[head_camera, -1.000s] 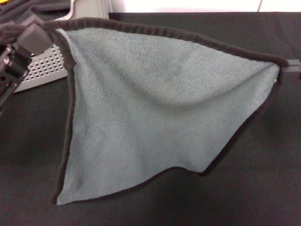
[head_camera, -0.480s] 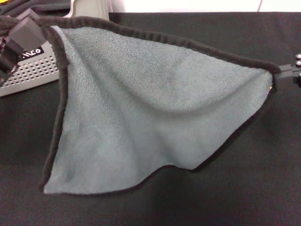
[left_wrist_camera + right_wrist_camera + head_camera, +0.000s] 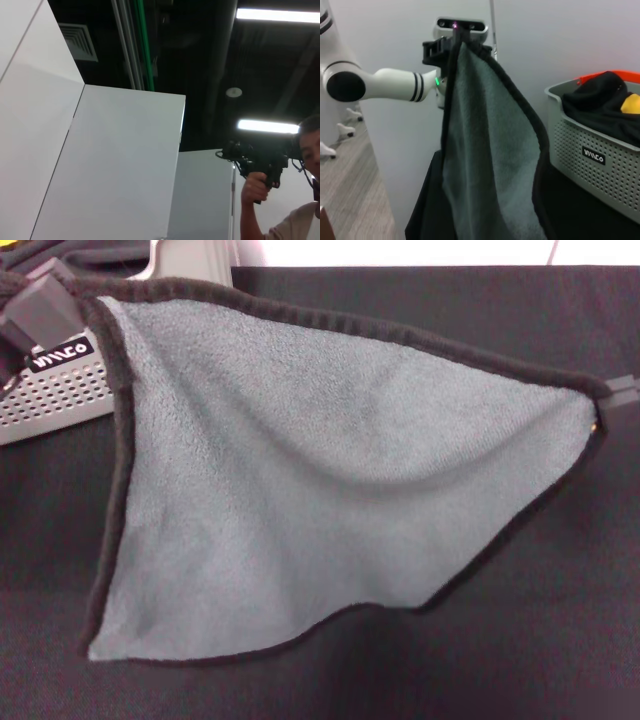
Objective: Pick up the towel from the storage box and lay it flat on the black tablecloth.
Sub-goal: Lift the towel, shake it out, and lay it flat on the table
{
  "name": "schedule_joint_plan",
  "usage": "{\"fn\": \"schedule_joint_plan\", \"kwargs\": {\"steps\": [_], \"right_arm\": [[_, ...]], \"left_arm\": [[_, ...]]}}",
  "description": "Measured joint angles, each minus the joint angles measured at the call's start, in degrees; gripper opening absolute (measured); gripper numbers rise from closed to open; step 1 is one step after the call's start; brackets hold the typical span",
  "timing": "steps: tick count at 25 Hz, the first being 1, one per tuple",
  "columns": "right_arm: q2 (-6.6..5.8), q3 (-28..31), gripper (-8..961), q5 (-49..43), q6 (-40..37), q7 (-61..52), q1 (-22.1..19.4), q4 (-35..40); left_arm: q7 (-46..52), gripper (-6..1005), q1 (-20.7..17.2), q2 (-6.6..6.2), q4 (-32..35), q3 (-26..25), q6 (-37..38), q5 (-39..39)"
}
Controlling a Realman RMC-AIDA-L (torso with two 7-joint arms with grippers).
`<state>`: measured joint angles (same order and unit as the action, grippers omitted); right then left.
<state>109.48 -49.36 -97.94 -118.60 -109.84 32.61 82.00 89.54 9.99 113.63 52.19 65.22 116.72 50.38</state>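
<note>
While both arms hold it aloft by two top corners, the towel [image 3: 330, 470] hangs spread above the black tablecloth [image 3: 560, 640], its grey-green plush face toward the head camera and a black stitched hem tracing every edge. Its top hem sags slightly between the corners, and the loose lower part droops into a curved, roughly triangular shape with one corner hanging low on the robot's left. The left pincer [image 3: 45, 315] is pressed together on the upper-left corner; the right pincer [image 3: 612, 395] pinches the right corner, only its dark tip showing at the frame's edge.

Behind the left pincer sits the storage box [image 3: 60, 395] — pale grey plastic, dotted perforated walls, a black label with white lettering.

From the right wrist view the towel [image 3: 490, 150] appears edge-on as a long hanging fold, and the left pincer [image 3: 455, 42] clamps its top. That view alone shows the box [image 3: 600, 165] from the side, holding dark cloth [image 3: 600, 102] with a yellow patch.

Finely textured, the tablecloth covers the bench. The left wrist view shows only white panels [image 3: 110, 165], ceiling lights and a person [image 3: 295, 200] — nothing of the towel.
</note>
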Motion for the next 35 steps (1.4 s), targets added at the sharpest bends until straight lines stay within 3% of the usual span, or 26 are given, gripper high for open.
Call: {"fn": "schedule_joint_plan", "kwargs": {"steps": [10, 14, 20, 27, 35], "right_arm": [[-2.63, 0.11, 7, -2.35, -1.5, -4.65, 3.96, 3.51], [-2.83, 0.2, 7, -4.02, -3.42, -5.6, 6.36, 3.4], [-1.74, -0.23, 7, -0.78, -4.39, -8.46, 6.86, 6.51], [-1.55, -1.75, 7, 6.77, -4.47, -12.57, 5.74, 10.08], [0.9, -2.4, 7, 11.54, -4.46, -13.96, 2.42, 11.29]], "left_arm": [[0.73, 28, 0.46, -0.42, 0.1, -0.01, 0.0, 0.32], [1.68, 28, 0.47, -0.53, 0.1, -0.01, 0.0, 0.42], [5.98, 28, 0.55, -1.31, 0.11, -0.11, 0.0, -0.03], [10.77, 28, -0.23, -2.49, 0.12, -0.3, 0.0, -1.58], [12.99, 28, -4.64, -3.17, -1.16, -0.53, -0.01, -2.34]]}}
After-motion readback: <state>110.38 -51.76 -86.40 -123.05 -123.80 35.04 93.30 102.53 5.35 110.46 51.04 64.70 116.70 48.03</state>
